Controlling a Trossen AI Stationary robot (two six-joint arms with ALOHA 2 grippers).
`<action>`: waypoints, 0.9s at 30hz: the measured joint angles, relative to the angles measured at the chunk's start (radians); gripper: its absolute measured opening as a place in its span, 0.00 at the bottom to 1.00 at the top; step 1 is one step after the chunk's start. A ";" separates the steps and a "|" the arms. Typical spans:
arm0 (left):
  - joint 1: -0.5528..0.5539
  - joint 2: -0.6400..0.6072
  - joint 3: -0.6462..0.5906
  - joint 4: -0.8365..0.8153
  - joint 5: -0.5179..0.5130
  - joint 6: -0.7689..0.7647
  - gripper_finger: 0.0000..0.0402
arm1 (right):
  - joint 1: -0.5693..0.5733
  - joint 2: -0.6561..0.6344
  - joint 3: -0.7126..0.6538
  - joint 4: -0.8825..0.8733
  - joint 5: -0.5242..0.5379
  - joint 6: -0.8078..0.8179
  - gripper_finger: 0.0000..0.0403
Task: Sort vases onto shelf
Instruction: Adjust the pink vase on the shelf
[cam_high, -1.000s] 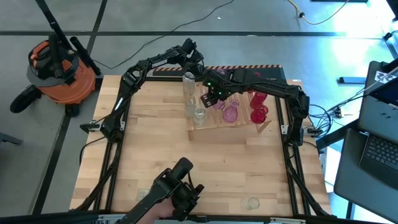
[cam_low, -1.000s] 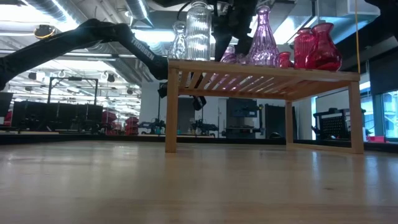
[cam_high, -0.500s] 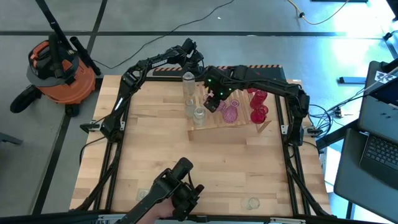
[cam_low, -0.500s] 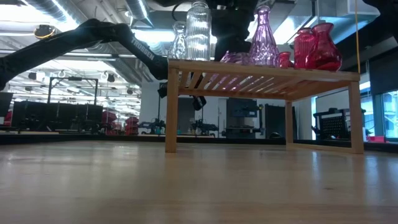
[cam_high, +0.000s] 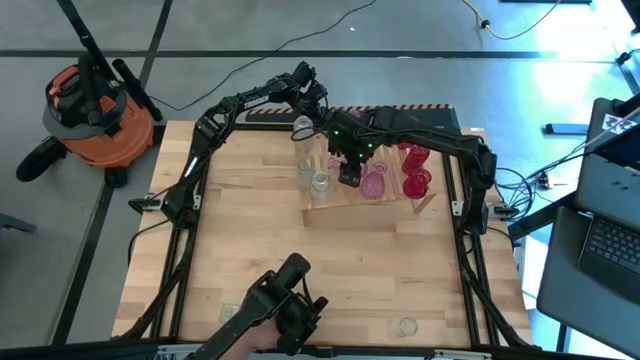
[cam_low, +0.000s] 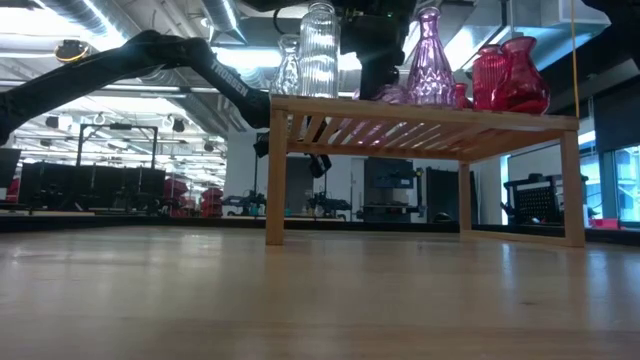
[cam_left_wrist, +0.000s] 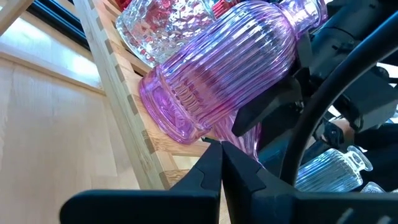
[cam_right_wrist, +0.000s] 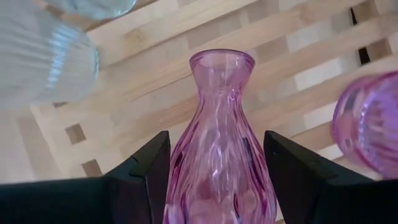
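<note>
The right gripper (cam_high: 349, 172) now sits lower and farther toward the front edge of the shelf (cam_high: 390, 208) than half a second ago, and in the low view its dark body (cam_low: 375, 50) has dropped until it nearly meets the slats. Between its fingers stands a pink vase (cam_right_wrist: 222, 155), neck pointing out past the tips; each finger (cam_right_wrist: 140, 180) lies at a side of the vase body, so the jaws stand partly open around the glass, not yet holding it. Judgement: this is the lowering stage of a grasp, and the vase is down near the slats; contact with the shelf cannot be told from these views. Just beside one finger stands a clear ribbed bottle (cam_right_wrist: 43, 59); beside the other, a second pink vase (cam_right_wrist: 370, 124). The jaws should close with care, since the neighbours leave little room for a tip. The left gripper (cam_left_wrist: 222, 165) waits behind the shelf, fingers pressed together with nothing between them, pointing at a ribbed pink bottle (cam_left_wrist: 217, 68) that stands just ahead of its tips. Red vases (cam_low: 510, 75) occupy the far end of the shelf, well away from the working jaws. One clear vase (cam_high: 404, 326) remains on the table near the front edge, still to be sorted.
</note>
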 joint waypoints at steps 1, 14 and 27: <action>0.000 0.000 0.000 0.000 0.000 -0.001 0.00 | 0.000 0.005 0.000 0.001 0.001 -0.020 0.51; 0.000 0.000 0.000 0.000 0.000 -0.007 0.00 | 0.041 0.026 -0.002 0.024 0.155 -0.228 0.47; 0.000 0.000 0.000 -0.005 0.000 -0.008 0.00 | 0.047 0.025 0.000 0.058 0.134 -0.253 0.13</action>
